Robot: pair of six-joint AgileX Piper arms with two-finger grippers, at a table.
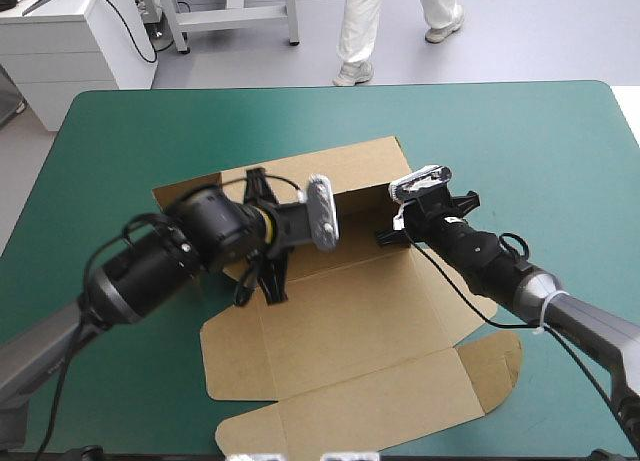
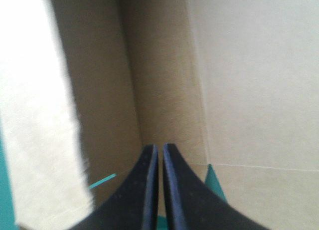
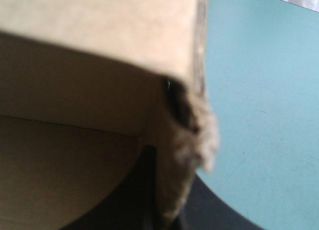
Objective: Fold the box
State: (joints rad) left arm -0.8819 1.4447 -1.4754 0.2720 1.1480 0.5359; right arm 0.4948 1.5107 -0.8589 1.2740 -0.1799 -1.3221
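**Box half raised, both my grippers at its far end**

The brown box (image 1: 340,321) lies mid-table on the teal-green cover (image 1: 560,141). Its far walls stand up and its near flaps lie flat. My left gripper (image 2: 159,149) is above the box, in front of the raised part, black fingers pressed almost together and pointing into an inner corner. My right gripper (image 3: 164,200) comes in from the right, its fingers pinching the right wall's edge.

I see the box (image 1: 340,321) in the middle of the frame, a cut sheet of brown board, only partly formed. Its far wall stands raised toward the upper centre, while the broad lid panel and its flaps lie flat toward the lower edge.
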